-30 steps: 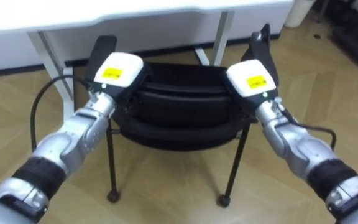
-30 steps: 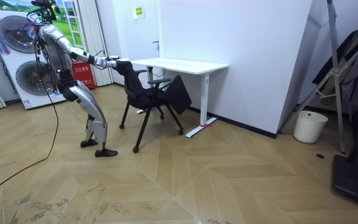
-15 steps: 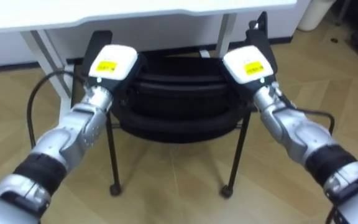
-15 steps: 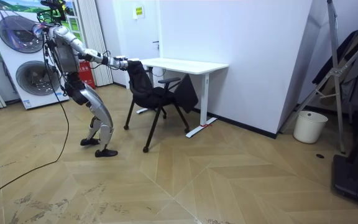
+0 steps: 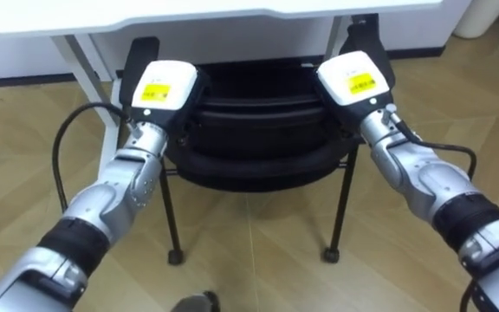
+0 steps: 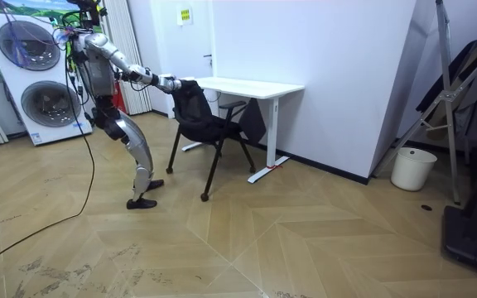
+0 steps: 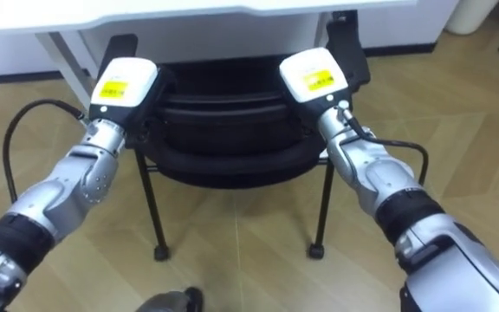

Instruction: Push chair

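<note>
Eye views: the black chair [image 5: 258, 139] sits centre, its front just below the white desk [image 5: 232, 10] at 12 o'clock. A desk leg [image 5: 89, 74] is close at 10. The left hand [image 5: 165, 91] and right hand [image 5: 353, 78] are at the top of its backrest — their fingers are hidden, so I cannot tell the grip.

Room view: the robot leans in from 9 o'clock. Washing machines [image 6: 27, 83] stand behind it, and a white bin [image 6: 412, 168] at 3 — well apart.

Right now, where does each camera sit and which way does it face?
Left eye view: on the head, looking down at the chair and desk; left hand and right hand at the chair's back.
Right eye view: beside it, same scene and arms.
Room view: across the room, side-on; whole robot.
All share the chair.
</note>
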Controlling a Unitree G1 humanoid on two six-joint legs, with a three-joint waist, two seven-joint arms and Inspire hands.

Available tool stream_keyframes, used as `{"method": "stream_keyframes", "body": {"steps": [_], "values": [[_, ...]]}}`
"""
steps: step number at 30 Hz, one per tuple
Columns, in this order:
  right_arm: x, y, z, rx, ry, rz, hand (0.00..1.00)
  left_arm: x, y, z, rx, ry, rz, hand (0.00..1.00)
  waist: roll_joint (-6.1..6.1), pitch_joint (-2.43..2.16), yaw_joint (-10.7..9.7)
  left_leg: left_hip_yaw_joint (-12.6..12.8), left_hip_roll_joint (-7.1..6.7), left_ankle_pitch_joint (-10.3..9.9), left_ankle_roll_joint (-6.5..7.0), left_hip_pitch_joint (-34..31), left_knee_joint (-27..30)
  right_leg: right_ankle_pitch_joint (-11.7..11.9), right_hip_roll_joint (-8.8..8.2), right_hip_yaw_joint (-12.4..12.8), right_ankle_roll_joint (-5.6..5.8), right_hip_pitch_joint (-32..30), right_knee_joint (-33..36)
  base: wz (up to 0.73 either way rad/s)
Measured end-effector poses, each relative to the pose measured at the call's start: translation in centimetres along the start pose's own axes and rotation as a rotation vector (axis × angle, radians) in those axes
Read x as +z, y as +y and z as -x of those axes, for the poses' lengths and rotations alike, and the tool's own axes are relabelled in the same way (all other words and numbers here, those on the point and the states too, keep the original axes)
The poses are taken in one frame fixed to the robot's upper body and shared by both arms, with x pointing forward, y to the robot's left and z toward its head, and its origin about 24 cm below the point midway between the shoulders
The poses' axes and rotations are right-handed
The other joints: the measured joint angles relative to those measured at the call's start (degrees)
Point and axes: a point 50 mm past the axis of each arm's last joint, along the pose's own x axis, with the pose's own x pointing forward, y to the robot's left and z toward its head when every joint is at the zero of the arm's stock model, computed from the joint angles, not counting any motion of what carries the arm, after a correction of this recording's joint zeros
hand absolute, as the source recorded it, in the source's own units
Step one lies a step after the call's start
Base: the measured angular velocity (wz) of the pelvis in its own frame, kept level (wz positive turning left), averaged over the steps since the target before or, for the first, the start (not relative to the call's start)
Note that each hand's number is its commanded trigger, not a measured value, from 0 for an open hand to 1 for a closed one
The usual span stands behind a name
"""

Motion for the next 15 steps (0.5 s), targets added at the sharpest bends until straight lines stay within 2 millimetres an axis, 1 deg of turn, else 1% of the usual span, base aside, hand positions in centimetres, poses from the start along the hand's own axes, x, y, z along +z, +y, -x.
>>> {"method": "stream_keyframes", "body": {"steps": [2,3,4,5,6,7,8,9,10,11,12,13,14,15], "values": [[0.0,-0.1,0.0,-0.005,-0.003,0.005,1.00,0.0,0.2,0.0,0.008,0.001,-0.001,1.00,-0.03,0.01,0.3,-0.1,-0.76,0.1,0.16,0.0,0.0,-0.3,-0.06,0.0,0.53,0.2,0.0,-0.04],[-0.1,-0.2,0.0,-0.008,-0.003,0.004,1.00,0.0,0.3,-0.1,0.010,0.001,-0.003,1.00,-0.04,0.01,0.5,-0.1,-0.94,0.7,1.11,0.1,-0.1,-0.6,-0.08,0.0,0.95,0.3,0.1,0.00],[0.0,-0.3,-0.1,-0.009,-0.004,0.004,1.00,0.0,0.3,-0.1,0.011,0.003,-0.005,1.00,-0.07,0.00,0.6,-0.1,-1.02,1.0,1.50,0.1,-0.1,-0.8,-0.11,0.1,1.02,0.4,0.1,0.00],[0.0,-0.3,-0.1,-0.013,-0.003,0.002,1.00,0.0,0.5,-0.1,0.017,0.002,-0.009,1.00,-0.05,-0.04,0.6,-0.2,-1.56,2.0,2.06,0.1,-0.1,-1.2,-0.29,0.1,1.47,0.5,0.3,0.00],[0.0,-0.4,-0.1,-0.018,-0.002,-0.001,1.00,-0.1,0.7,-0.1,0.018,0.004,-0.015,1.00,-0.31,-0.05,0.7,0.0,-1.70,2.7,2.92,0.1,-0.2,-1.7,-0.70,0.1,2.35,0.5,0.4,0.00],[0.0,-0.5,-0.1,-0.019,-0.002,-0.003,1.00,-0.2,0.6,0.1,0.015,0.004,-0.017,1.00,-0.93,-0.17,1.1,0.5,-1.91,2.6,2.99,0.1,-0.2,-2.1,-1.03,0.5,3.13,0.6,0.4,0.00],[0.1,-0.4,-0.1,-0.016,-0.002,-0.006,1.00,-0.2,0.6,0.1,0.015,0.003,-0.021,1.00,-1.28,-0.25,1.2,0.6,-2.26,2.6,3.13,0.3,-0.2,-2.3,-1.18,0.6,3.38,0.8,0.3,0.00],[0.2,0.0,0.1,-0.003,0.001,-0.011,1.00,-0.2,0.5,0.2,0.006,-0.001,-0.029,1.00,-2.04,-0.26,1.4,0.7,-2.80,2.0,3.96,1.4,-0.4,-2.7,-1.54,1.0,4.22,1.7,0.3,0.08],[0.5,0.5,0.3,0.010,0.000,-0.023,1.00,-0.2,0.5,0.2,-0.004,-0.006,-0.041,1.00,-2.65,-0.34,1.5,0.8,-3.68,1.2,4.51,2.7,-0.6,-3.5,-1.91,1.1,5.75,3.1,0.2,0.10],[0.6,0.7,0.4,0.016,-0.001,-0.027,1.00,-0.3,0.1,0.5,-0.017,-0.003,-0.041,1.00,-2.88,-0.33,1.7,0.8,-3.78,0.7,4.63,3.3,-0.6,-3.9,-1.98,1.4,6.95,3.5,0.3,0.00],[0.9,1.1,0.5,0.024,-0.006,-0.033,1.00,-0.5,-0.1,0.9,-0.025,0.001,-0.051,1.00,-3.33,-0.48,2.1,1.2,-4.06,-0.7,4.77,4.3,-0.4,-4.8,-2.33,2.1,10.67,4.2,1.1,-0.07],[1.0,1.1,0.5,0.027,-0.007,-0.036,1.00,-0.7,-0.1,1.0,-0.025,0.001,-0.056,1.00,-3.50,-0.56,2.3,1.3,-3.95,-1.3,4.84,4.6,-0.1,-4.4,-2.42,3.1,12.80,4.1,2.2,-0.12],[1.1,1.3,0.6,0.031,-0.005,-0.043,1.00,-0.8,0.1,1.1,-0.021,0.000,-0.057,1.00,-3.60,-0.59,2.8,1.3,-3.52,-2.6,5.09,5.0,1.1,-2.8,-2.87,4.6,14.47,3.3,5.4,-0.13],[1.4,1.3,0.5,0.032,-0.008,-0.052,1.00,-0.9,0.2,1.0,-0.019,-0.002,-0.064,1.00,-3.64,-0.57,3.4,1.4,-3.28,-4.4,5.25,4.9,3.2,-1.2,-3.44,5.1,12.61,2.3,8.9,-0.11]]}}
